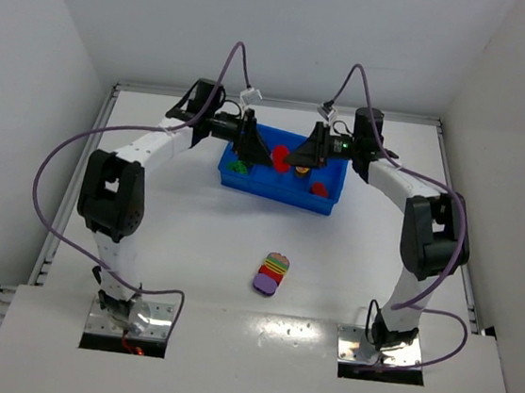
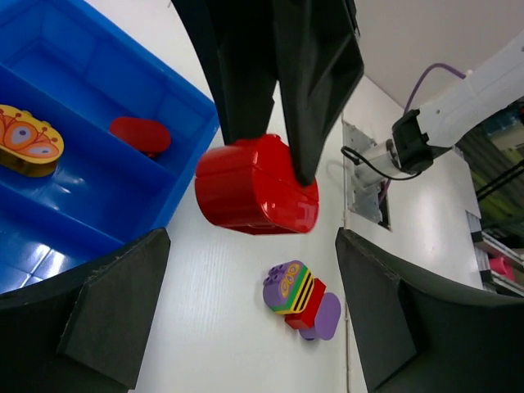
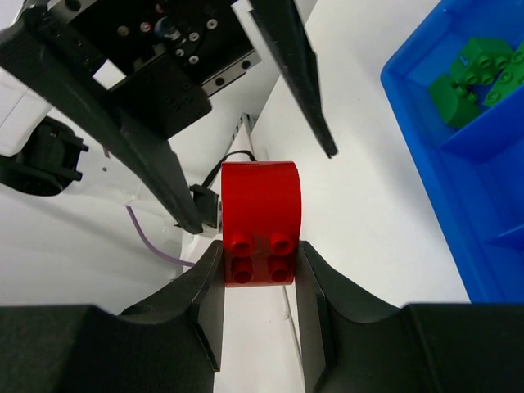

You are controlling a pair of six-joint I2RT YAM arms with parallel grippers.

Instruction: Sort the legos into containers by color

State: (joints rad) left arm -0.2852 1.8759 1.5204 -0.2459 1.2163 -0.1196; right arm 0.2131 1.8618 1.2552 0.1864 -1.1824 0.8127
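My right gripper (image 3: 258,274) is shut on a red lego brick (image 3: 260,214), studs facing its camera, and holds it in the air beside the blue tray (image 1: 277,196). The same brick (image 2: 255,187) shows in the left wrist view, hanging from the right fingers. My left gripper (image 2: 255,286) is open and empty, facing the right gripper (image 1: 293,157) over the tray. The tray holds green legos (image 3: 471,78), a yellow/orange lego (image 2: 29,141) and a red lego (image 2: 141,135) in separate compartments. A multicoloured clump (image 1: 272,273) of purple, yellow, green and red lies on the table.
The tray stands at the back middle of the white table, its near wall (image 2: 188,106) close to both grippers. White walls close in the table at the left, right and back. The arm bases sit at the near edge.
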